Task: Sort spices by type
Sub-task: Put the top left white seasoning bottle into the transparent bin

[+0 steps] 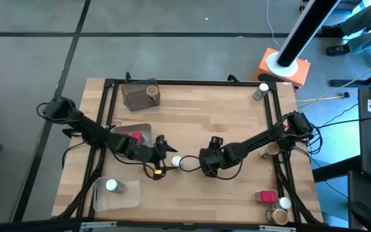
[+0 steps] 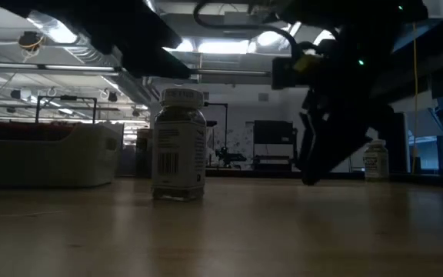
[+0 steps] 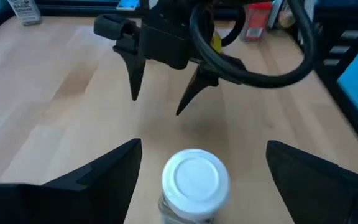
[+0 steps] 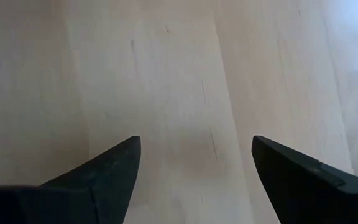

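At mid-tabletop a white-capped jar stands upright between the wide, empty jaws of our left gripper. Our right gripper, jaws also wide and empty, hangs just beside. Next, we judge: close and lift.

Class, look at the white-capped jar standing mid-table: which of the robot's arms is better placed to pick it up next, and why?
Probably the left. The left gripper is open with the white-capped jar upright between its fingers. The right gripper, also open, points down at bare table beside it.
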Available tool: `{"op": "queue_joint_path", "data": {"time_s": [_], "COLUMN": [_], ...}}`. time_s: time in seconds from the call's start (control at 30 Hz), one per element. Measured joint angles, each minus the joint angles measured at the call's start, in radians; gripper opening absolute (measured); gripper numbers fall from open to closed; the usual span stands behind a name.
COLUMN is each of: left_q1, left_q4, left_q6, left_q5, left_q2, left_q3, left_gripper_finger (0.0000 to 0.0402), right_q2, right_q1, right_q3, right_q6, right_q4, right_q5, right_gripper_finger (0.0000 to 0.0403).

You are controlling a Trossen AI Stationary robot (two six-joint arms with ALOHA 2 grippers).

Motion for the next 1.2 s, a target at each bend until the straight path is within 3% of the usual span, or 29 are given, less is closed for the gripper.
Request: {"op": "queue_joint_path", "data": {"time_s": [0.53,0.7,0.9,1.2], "left_q1": [0.072,0.079,0.080,0.049], "left_q4": [-0.001,-0.001,-0.001,-0.091], "left_q6": [0.006,0.014,0.040,0.046], "left_q5": [0.172,0.171,0.170,0.159], "left_q2": [0.152,0.165,0.165,0.130], "left_q3": [0.042,0.042,0.042,0.079], "left_gripper_finger": [0.0319,0.0279,0.0192,0.0187], "right_q2": [0.000,0.000,0.000,0.000], "right_q1": [0.000,0.000,0.000,0.000], "right_q3": [-0.077,-0.078,-0.078,-0.078], "right_q6": [0.037,0.037,0.034,0.034], "right_q4": [0.098,0.109,0.115,0.123], "right_q5": [0.014,0.035,0.050,0.059], "right_gripper_finger": [0.0308,0.0308,0.0308,0.0308]}}
